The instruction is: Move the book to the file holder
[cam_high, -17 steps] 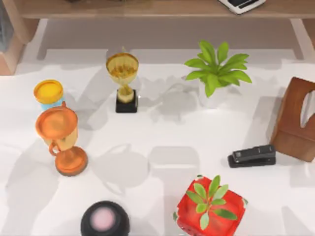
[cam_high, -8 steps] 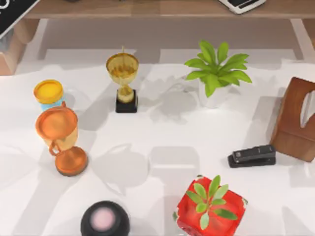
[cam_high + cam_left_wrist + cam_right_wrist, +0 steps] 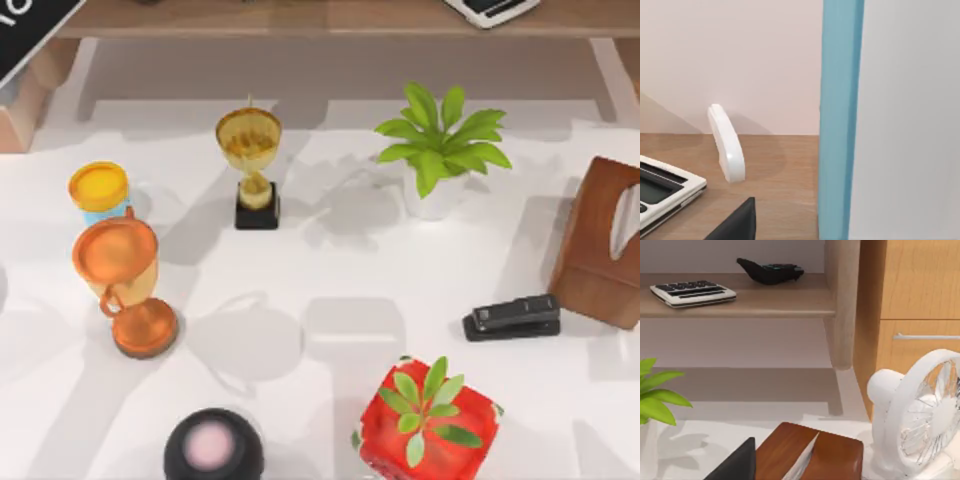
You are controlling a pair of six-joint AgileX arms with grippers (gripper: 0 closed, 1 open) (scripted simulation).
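Note:
The book (image 3: 30,30), black with large white lettering, juts tilted into the top view's far left corner, above the wooden shelf edge. What holds it is out of frame. A black part of my left gripper (image 3: 735,225) shows in the left wrist view, close to a light blue upright panel (image 3: 840,120) over a wooden shelf; I cannot tell whether that panel is the file holder. A black part of my right gripper (image 3: 735,462) hangs over the brown tissue box (image 3: 812,455).
On the table stand a gold trophy (image 3: 250,150), a bronze trophy (image 3: 118,270), a yellow-lidded cup (image 3: 98,190), a potted plant (image 3: 440,140), a black stapler (image 3: 512,317), the tissue box (image 3: 600,245), a red planter (image 3: 428,420) and a black round speaker (image 3: 212,448).
The book has come into the top view's far left corner and now reaches slightly further in. Shadows along the table's left side have shifted.

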